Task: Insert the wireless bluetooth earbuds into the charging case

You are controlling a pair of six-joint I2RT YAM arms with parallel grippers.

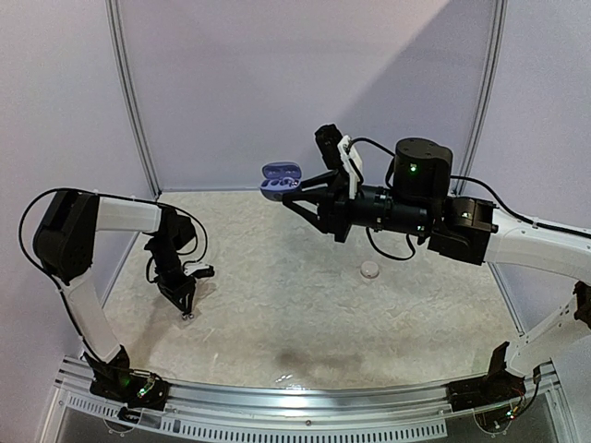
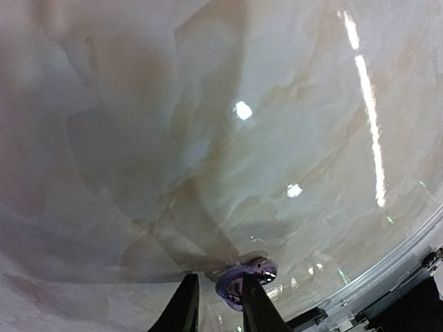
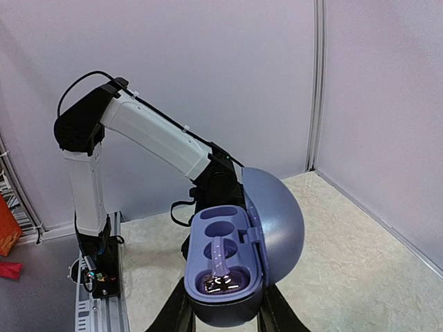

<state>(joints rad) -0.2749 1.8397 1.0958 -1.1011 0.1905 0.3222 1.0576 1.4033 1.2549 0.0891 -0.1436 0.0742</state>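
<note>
My right gripper [image 1: 297, 191] is raised high over the back of the table and shut on the blue-purple charging case [image 1: 280, 177]. In the right wrist view the case [image 3: 228, 273] stands open between my fingers [image 3: 176, 315], lid swung to the right. One earbud [image 3: 221, 280] with shiny bits lies in the near socket, and the far socket is bare. My left gripper [image 1: 187, 309] points down at the table on the left. A small purple-dark earbud [image 2: 246, 277] lies against its right finger [image 2: 256, 308]. The jaws stand narrowly apart, with a gap at the left finger.
A small whitish round object [image 1: 369, 269] lies on the marbled table [image 1: 277, 314] right of centre. Grey walls close in the back and sides. A metal rail [image 1: 305, 397] runs along the near edge. The left arm [image 3: 152, 138] shows beyond the case.
</note>
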